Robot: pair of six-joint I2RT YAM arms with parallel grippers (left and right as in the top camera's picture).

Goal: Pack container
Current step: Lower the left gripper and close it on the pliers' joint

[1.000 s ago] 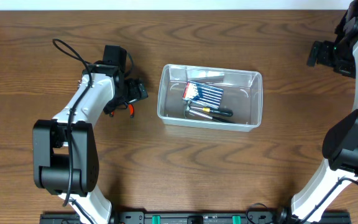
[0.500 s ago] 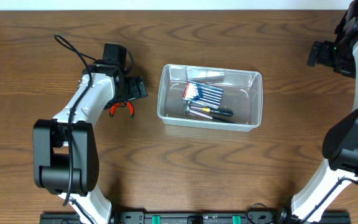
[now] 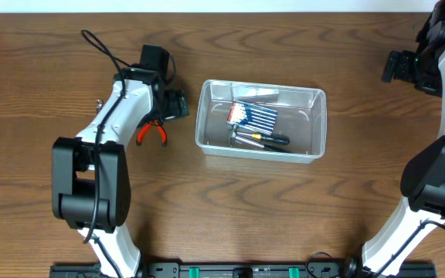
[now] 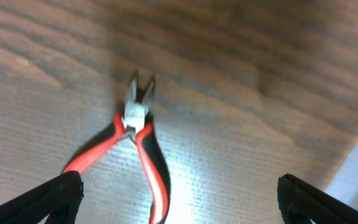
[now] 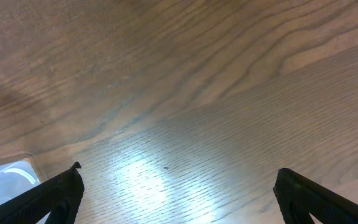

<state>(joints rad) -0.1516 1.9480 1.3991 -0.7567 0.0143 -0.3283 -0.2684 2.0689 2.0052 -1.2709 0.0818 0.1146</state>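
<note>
The clear plastic container (image 3: 319,123) stands in the middle of the table and holds a blue-striped packet (image 3: 255,116) and dark-handled tools (image 3: 263,140). Red-handled pliers (image 3: 153,132) lie on the wood left of it; in the left wrist view the pliers (image 4: 135,143) lie below the fingers, jaws pointing away. My left gripper (image 3: 174,104) is open and empty, above the pliers; its fingertips (image 4: 179,199) show wide apart. My right gripper (image 3: 399,66) is open and empty at the far right; its fingertips (image 5: 179,193) hang over bare wood.
A corner of the container (image 5: 5,174) shows at the lower left of the right wrist view. The left arm's black cable (image 3: 103,50) loops over the table at the back left.
My left gripper has moved only slightly, still above the pliers. The pliers still lie partly covered. The right arm has not moved.
</note>
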